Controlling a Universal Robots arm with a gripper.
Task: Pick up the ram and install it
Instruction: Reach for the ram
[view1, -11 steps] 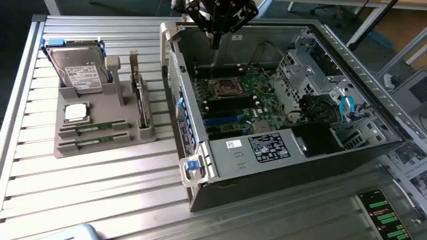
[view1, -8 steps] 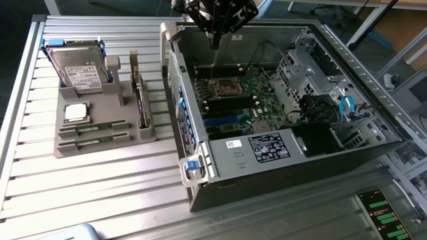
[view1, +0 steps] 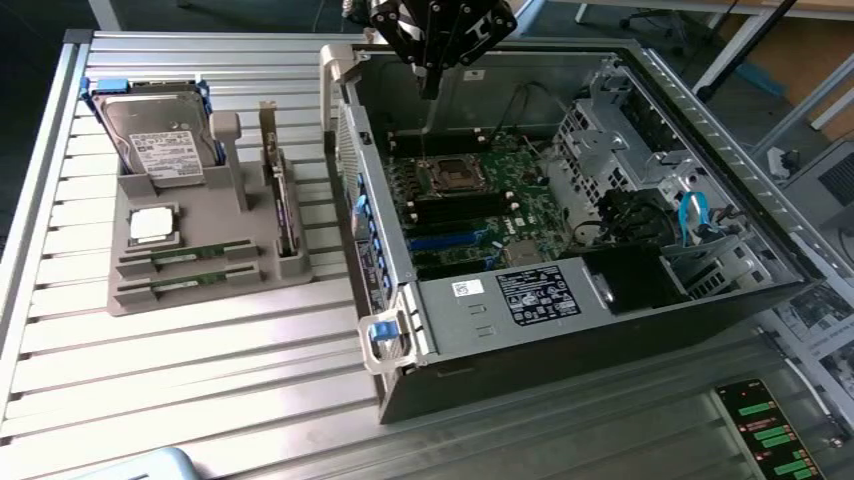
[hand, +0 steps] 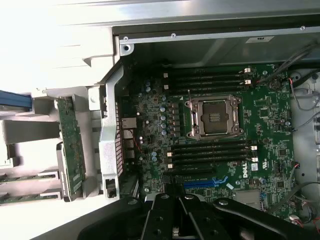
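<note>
Clenched fingers (view1: 429, 85) hang over open case (view1: 454, 360) near its rim; ram (view1: 187, 256) lies in tray (view1: 200, 300).

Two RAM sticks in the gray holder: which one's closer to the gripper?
The ram stick next to the silver processor chip. The other stick lies one slot farther from the gripper, at the edge of the holder.

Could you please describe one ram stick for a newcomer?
At the exterior view's left, beside the computer case, sits a grey holder. The ram is the narrow green stick lying closest to its square silver chip; its twin lies one slot farther.
</note>
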